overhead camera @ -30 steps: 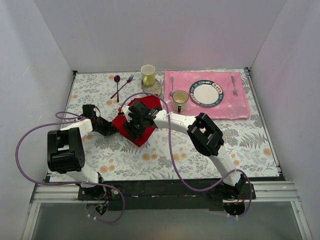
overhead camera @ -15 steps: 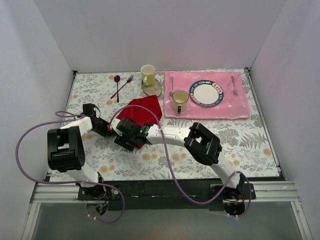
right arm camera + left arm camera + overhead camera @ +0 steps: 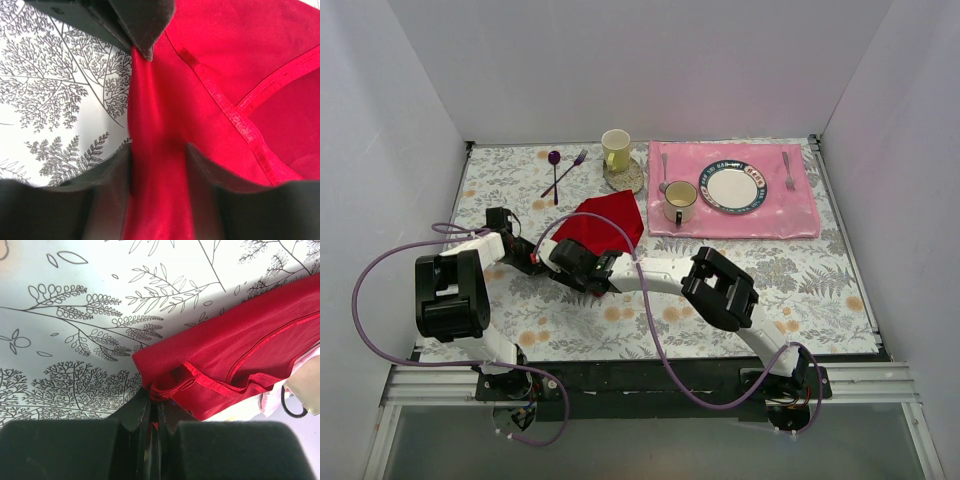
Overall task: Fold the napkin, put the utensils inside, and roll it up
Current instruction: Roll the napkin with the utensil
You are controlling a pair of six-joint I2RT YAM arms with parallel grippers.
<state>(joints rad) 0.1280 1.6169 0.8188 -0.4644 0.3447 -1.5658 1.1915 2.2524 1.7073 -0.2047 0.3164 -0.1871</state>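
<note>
Left gripper (image 3: 151, 402) pinched tight on the napkin (image 3: 240, 355) at its hemmed corner. Right gripper (image 3: 159, 160) straddles a raised ridge of that cloth, jaws partly apart; can't tell if they actually bite. Napkin lies bunched left of centre on the floral table (image 3: 820, 280), yellow mug (image 3: 616, 149) and pink placemat (image 3: 790, 215) beyond.

- We see the napkin (image 3: 240, 345) in plain deep red, its hem a brighter red stitched band; between the black fingers of the right pincer (image 3: 159, 155) it has a sheen.
- Around the black left pincer (image 3: 151, 402), the bench (image 3: 75, 315) is white with a dark fern-and-leaf print; from above we also see orange blooms.
- Beyond the right pincer we see a pink placemat (image 3: 790, 210), a white plate (image 3: 731, 187) with a dark patterned rim, and a pale yellow mug (image 3: 615, 150).
- Beyond the left pincer lies a purple spoon-and-fork pair (image 3: 560, 172); the cables (image 3: 360, 300) are purple too.
</note>
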